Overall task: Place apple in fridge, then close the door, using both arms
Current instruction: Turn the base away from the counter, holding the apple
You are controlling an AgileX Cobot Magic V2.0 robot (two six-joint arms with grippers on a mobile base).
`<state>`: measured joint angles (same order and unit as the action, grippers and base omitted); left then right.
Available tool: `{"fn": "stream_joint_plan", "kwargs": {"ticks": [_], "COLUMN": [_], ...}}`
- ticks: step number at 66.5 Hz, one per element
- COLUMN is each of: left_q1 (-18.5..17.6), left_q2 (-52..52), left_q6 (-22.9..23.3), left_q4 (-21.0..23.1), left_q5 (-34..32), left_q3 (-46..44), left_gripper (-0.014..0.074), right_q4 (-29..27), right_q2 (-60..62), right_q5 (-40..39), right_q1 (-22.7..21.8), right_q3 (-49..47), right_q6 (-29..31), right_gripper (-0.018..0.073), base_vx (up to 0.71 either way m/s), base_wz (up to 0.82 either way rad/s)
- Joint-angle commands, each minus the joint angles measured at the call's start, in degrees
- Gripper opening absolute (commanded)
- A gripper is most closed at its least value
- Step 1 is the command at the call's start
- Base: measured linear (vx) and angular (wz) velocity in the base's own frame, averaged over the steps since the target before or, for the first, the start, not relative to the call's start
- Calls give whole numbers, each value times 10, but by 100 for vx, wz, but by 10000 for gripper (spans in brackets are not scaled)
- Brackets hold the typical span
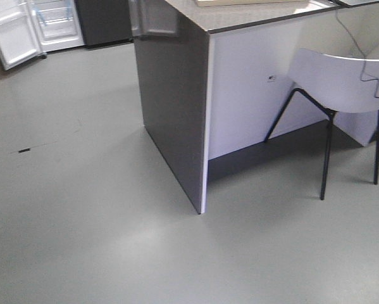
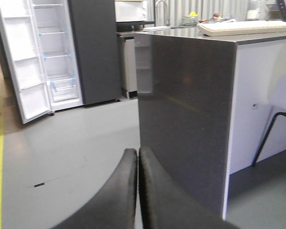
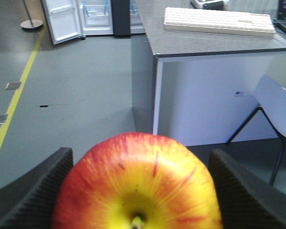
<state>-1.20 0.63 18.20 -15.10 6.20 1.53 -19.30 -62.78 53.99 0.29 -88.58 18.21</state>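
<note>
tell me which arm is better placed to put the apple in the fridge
Right. The right jaws grip the apple. The left jaws are shut and empty, leaving that arm for the door. The fridge stands open across the floor.

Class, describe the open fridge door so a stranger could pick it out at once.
Find the tall dark-grey fridge beyond the grey counter block. Its door hangs open on the left side, white-lined with shelf bins, unlike the closed dark panel beside it.
</note>
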Motion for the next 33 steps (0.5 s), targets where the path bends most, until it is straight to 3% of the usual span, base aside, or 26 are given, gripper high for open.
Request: {"fn": "stream_joint_plan", "kwargs": {"ticks": [1,33], "left_q1": [0,0], "left_q2": [4,4], "left_q6": [0,0], "left_q4": [1,1], "left_q5": [-37,-37], "left_q3": [9,9], "left_gripper": [-8,-8], "right_q4": [-10,-10], "right_q2": [9,9], "right_q5": [-45,-45], "right_q1": [-2,-2], "right_q3": [-17,-17], "right_q6": [5,5], "right_gripper": [150,150], "base_vx": [2,3], "base_wz": [27,26]}}
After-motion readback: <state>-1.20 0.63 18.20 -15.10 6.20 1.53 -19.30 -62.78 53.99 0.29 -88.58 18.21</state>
